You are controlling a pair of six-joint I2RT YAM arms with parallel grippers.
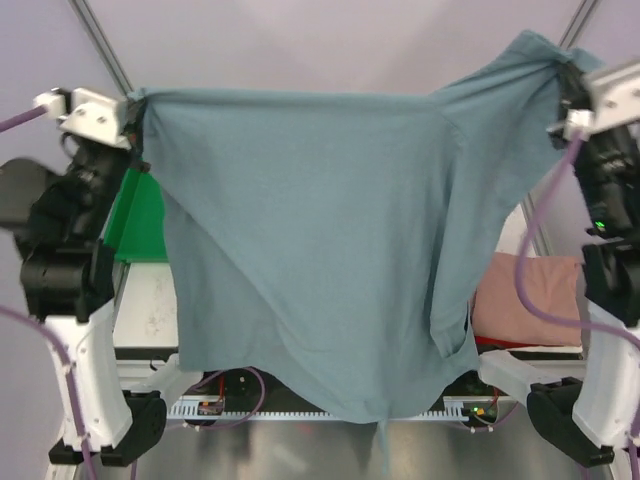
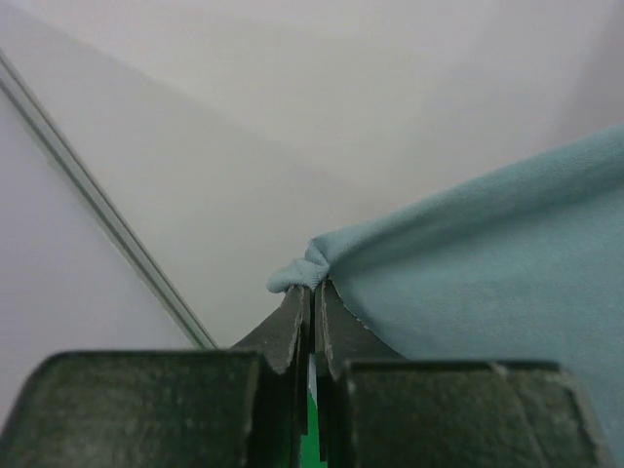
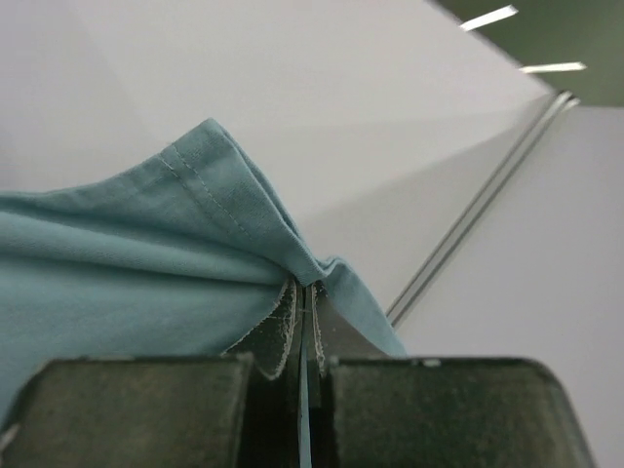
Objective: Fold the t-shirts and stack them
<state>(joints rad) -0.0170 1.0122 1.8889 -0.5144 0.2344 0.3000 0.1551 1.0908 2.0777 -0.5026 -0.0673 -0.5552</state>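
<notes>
The slate blue-grey t-shirt (image 1: pixel 320 240) hangs spread in the air between both arms, filling the middle of the top view. My left gripper (image 1: pixel 138 105) is shut on its upper left corner; the pinched bunch shows in the left wrist view (image 2: pixel 304 271). My right gripper (image 1: pixel 562 72) is shut on its upper right corner, near a hemmed edge (image 3: pixel 292 255). The shirt's lower edge dangles down to the arm bases. The dusty pink t-shirt (image 1: pixel 530 298) lies folded at the right, partly hidden. The red plastic tray shows only as a thin edge (image 1: pixel 520 344) under the pink t-shirt.
A green plastic tray (image 1: pixel 135 225) sits at the left behind the hanging shirt. The white table (image 1: pixel 145 300) shows beneath it. The arm bases (image 1: pixel 110 430) stand at the bottom corners. A pale wall with metal rails is behind.
</notes>
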